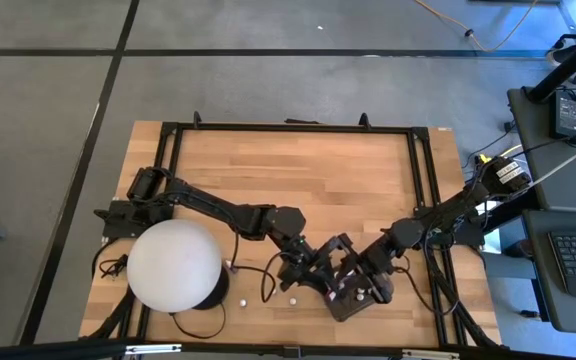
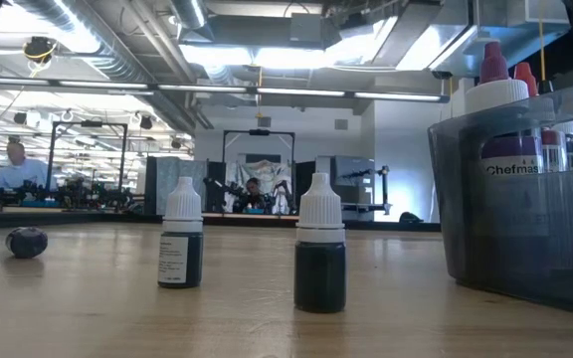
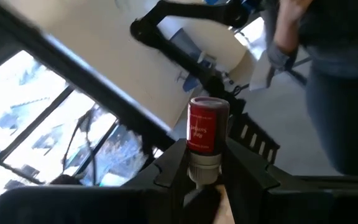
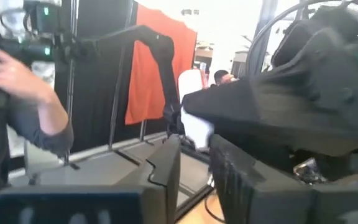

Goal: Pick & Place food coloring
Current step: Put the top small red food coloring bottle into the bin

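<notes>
My left gripper (image 3: 204,167) (image 1: 316,268) is held level above the table's near middle, shut on a red food coloring bottle (image 3: 205,127). Facing it from the right, my right gripper (image 4: 195,158) (image 1: 356,266) has a narrow gap between its fingers and nothing in it. Both hover over the dark grey tray (image 1: 353,303), which holds several bottles with purple and red tops (image 2: 495,62). Two white-capped dark bottles (image 2: 180,249) (image 2: 320,259) stand upright on the wood to the tray's left. My left gripper pinches the red bottle between its two fingers at the pale neck end (image 3: 204,169). The fingers are level and lie across the bottle. The red labelled body (image 3: 201,130) sticks out beyond the fingertips, and the bottle is lifted clear of the table and tray.
A big white dome (image 1: 173,265) stands at the near left, beside the left arm. Small white-capped bottles (image 1: 238,298) (image 1: 290,298) lie between dome and tray. A black frame (image 1: 298,128) borders the table. People show in the room beyond.
</notes>
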Robot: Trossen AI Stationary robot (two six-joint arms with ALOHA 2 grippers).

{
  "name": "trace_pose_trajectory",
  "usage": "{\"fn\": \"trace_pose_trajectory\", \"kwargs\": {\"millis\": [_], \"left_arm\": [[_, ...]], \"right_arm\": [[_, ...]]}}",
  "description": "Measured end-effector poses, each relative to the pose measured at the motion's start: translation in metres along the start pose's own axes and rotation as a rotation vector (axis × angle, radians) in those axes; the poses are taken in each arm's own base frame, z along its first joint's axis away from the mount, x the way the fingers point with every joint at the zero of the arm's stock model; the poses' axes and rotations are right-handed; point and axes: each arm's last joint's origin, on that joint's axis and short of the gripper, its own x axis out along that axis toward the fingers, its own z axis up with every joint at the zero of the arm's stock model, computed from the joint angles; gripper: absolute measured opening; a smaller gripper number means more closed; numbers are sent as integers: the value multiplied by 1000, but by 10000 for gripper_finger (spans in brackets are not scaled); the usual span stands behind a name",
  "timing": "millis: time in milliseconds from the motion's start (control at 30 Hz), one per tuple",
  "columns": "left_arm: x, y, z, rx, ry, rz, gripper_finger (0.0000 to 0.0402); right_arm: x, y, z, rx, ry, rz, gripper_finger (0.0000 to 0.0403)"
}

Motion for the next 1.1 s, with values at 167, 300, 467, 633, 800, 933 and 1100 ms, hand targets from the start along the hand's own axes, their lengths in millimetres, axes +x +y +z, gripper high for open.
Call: {"fn": "trace_pose_trajectory", "kwargs": {"millis": [167,300,467,633,800,933,1100], "left_arm": [[2,0,1,-13,46,40,88],[1,-1,1,-24,50,32,87],[1,-1,1,-36,56,30,81],[1,0,1,-77,57,33,84],[3,-2,2,-77,68,36,86],[2,-2,2,-106,68,37,81],[2,-2,1,-136,66,35,83]], "right_arm": [[0,0,-1,-39,17,-27,125],[0,0,-1,-43,19,-29,133],[0,0,0,-54,1,-29,130],[0,-1,0,-56,-5,-48,129],[0,-2,1,-57,-5,-65,129],[0,-2,1,-42,-13,-65,128],[0,-1,2,-42,-18,-32,129]]}}
